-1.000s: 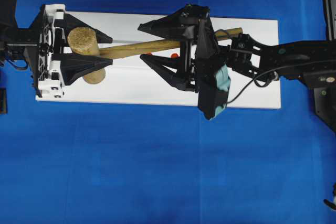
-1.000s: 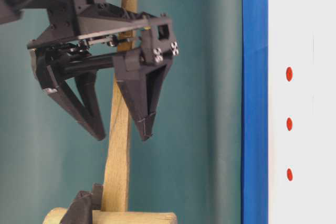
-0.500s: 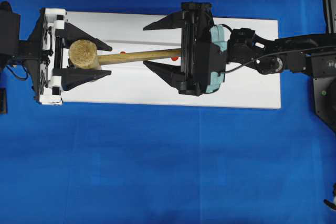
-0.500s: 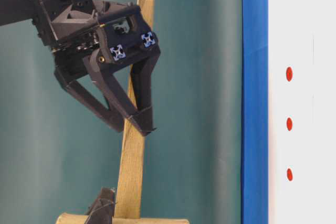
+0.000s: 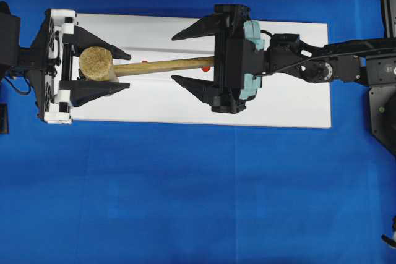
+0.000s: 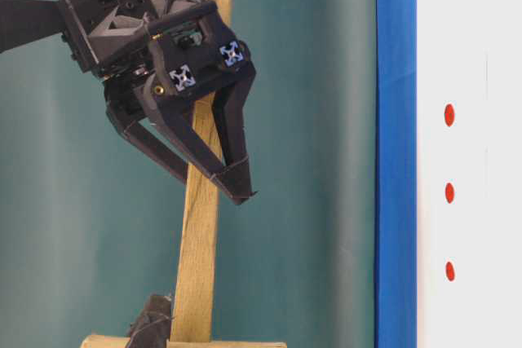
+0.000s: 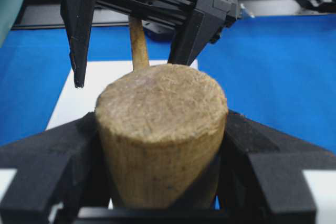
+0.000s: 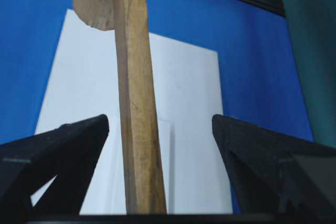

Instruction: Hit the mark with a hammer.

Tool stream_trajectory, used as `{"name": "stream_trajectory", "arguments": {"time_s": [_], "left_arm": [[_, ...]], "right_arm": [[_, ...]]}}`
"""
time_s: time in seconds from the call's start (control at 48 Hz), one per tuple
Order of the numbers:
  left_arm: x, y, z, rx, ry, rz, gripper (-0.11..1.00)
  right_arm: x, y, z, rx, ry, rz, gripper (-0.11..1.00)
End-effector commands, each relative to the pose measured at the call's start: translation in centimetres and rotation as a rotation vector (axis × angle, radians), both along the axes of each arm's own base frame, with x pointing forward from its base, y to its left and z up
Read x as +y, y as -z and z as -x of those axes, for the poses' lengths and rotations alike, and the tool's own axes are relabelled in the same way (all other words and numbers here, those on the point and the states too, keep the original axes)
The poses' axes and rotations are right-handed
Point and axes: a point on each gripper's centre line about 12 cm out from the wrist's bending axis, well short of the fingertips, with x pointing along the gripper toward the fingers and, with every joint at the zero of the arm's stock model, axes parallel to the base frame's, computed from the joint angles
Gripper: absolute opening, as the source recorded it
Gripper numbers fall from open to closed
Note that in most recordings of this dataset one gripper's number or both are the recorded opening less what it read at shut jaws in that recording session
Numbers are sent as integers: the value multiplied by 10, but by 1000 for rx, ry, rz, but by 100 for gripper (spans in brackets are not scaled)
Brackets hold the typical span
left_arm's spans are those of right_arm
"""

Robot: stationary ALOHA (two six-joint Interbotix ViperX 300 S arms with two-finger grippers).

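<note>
Nearest my left wrist camera, the hammer fills the frame: my left gripper has its fingers pinching the thick round head from both sides, holding it up off the white strip that lies on the blue worktop. I judge the head solid, stiff and the heavy end, its wood rough enough not to slip; the long flat handle looks light and rigid, and I would take it toward the end farthest from the head for swing.

Beyond the head, the handle runs out between the spread fingers of my right gripper, which straddle it without touching as far as the right wrist view shows.

Farthest from the hammer, the table-level view shows three red dots on the strip, the lowest one among them. They look nearly alike there, so I cannot tell by size which is the mark. From overhead the handle and right gripper cover most of the row; only slivers of red show beside the handle. The handle's far tip is hidden under the right gripper.
</note>
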Motion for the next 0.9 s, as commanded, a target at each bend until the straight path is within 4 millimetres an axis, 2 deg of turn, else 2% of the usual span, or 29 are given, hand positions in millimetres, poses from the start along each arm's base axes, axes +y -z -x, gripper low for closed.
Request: {"name": "stream_trajectory", "arguments": {"time_s": [0.0, 0.083, 0.208, 0.292, 0.354, 0.875], "left_arm": [[-1, -12, -1, -38, 4, -1, 43], [-1, -11, -1, -32, 4, 0, 43], [-2, -11, -1, -28, 9, -2, 43], [-2, -12, -1, -31, 9, -6, 43], [-2, -12, -1, -30, 10, -9, 43], [-2, -11, -1, -27, 10, -12, 44]], "right_arm": [[0, -20, -1, -53, 6, -11, 91], [0, -19, -1, -43, -5, -19, 72], [3, -17, -1, -5, -49, -46, 34], [6, -16, -2, 14, -81, -62, 12], [7, -16, -2, 17, -85, -65, 3], [5, -18, -2, 3, -61, -89, 2]]}}
